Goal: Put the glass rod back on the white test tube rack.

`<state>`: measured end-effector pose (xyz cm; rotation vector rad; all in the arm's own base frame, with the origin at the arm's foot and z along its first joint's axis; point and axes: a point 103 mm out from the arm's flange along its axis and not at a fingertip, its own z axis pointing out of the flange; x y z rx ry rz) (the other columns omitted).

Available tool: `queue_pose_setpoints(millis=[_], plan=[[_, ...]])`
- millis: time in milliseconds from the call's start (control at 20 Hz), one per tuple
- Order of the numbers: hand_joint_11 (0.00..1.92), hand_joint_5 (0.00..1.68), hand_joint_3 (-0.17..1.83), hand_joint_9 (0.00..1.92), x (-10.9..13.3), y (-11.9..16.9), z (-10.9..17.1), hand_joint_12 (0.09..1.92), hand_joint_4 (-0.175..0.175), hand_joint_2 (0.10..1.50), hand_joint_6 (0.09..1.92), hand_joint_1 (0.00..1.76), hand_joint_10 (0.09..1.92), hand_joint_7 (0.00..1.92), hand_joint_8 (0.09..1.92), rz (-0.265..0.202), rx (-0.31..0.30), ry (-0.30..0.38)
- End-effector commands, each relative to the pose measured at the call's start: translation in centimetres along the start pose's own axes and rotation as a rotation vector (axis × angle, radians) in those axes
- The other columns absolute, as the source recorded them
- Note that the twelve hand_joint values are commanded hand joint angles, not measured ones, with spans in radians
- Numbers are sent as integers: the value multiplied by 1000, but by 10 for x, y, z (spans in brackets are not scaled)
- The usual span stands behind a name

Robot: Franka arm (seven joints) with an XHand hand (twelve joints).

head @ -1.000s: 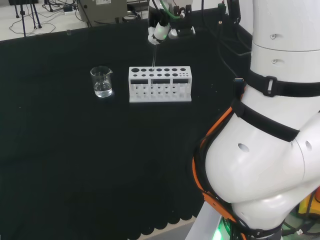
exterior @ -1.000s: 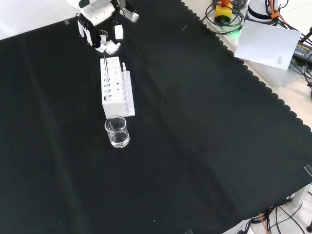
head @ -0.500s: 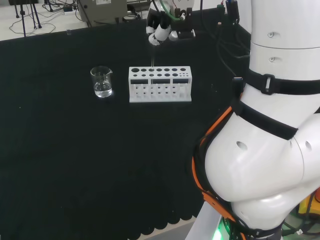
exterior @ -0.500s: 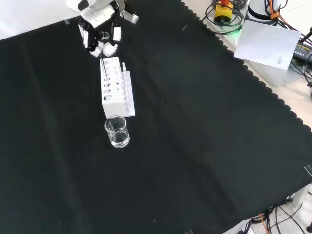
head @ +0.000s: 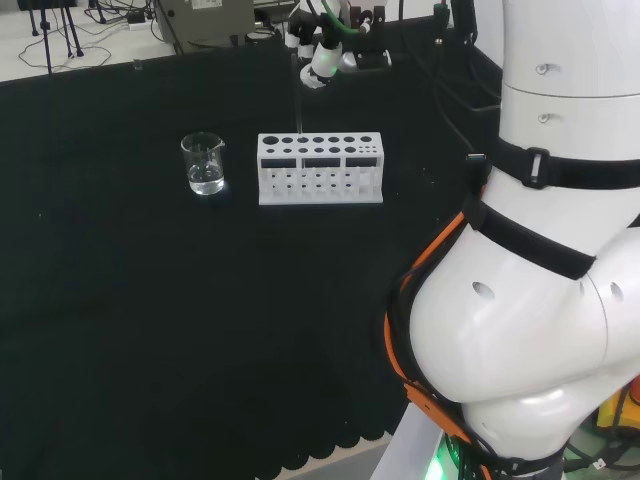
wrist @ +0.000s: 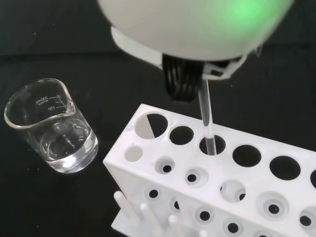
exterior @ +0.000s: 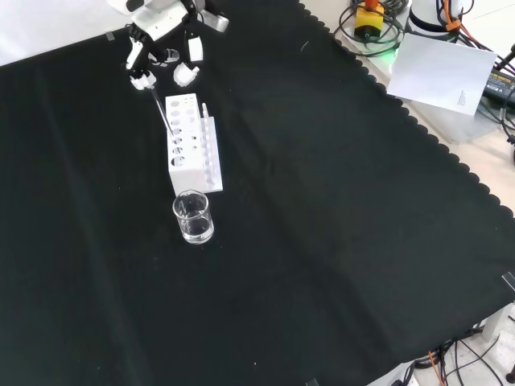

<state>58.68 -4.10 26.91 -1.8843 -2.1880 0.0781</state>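
Note:
The white test tube rack (exterior: 187,157) (head: 320,180) (wrist: 247,180) lies on the black cloth. A thin glass rod (exterior: 159,108) (head: 298,110) (wrist: 207,116) stands with its lower end in one of the rack's top holes and leans away from upright. The hand (exterior: 161,36) (head: 325,55) (wrist: 197,24) hovers just above the rack's far end in the front view, with its fingers spread apart. One fingertip (exterior: 138,78) is close to the rod's top end; I cannot tell if they touch.
A glass beaker (exterior: 193,219) (head: 204,165) (wrist: 52,128) with a little clear liquid stands beside the rack. The arm's white links (head: 540,250) fill the right of the head view. A white sheet (exterior: 447,72) and cables lie beyond the cloth's scalloped edge.
The fingers, pinched together on the rod's top before, have spread apart. The rod now leans in the rack hole, and the hand has stayed at about the same height.

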Motion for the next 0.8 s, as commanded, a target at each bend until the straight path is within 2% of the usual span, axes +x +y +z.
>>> queue_pose_setpoints(millis=[50, 200, 450, 750, 800], plan=[[1489, 428, 917, 1758, -5, -5, -4, 767, -175, 387, 906, 1324, 821, 884, 715, 9, -28, 19], [1491, 438, 915, 1758, -8, -11, -10, 768, -175, 387, 903, 1324, 820, 884, 719, 14, -48, 21], [1492, 451, 912, 1758, -4, -13, -22, 769, -175, 388, 900, 1325, 819, 889, 723, 9, -48, 16], [1490, 473, 906, 1758, -4, -17, -23, 769, -175, 391, 899, 1327, 816, 895, 725, 11, -55, 1], [1490, 476, 906, 1758, -1, -11, -21, 768, -175, 391, 899, 1327, 816, 896, 726, 16, -47, -14]])
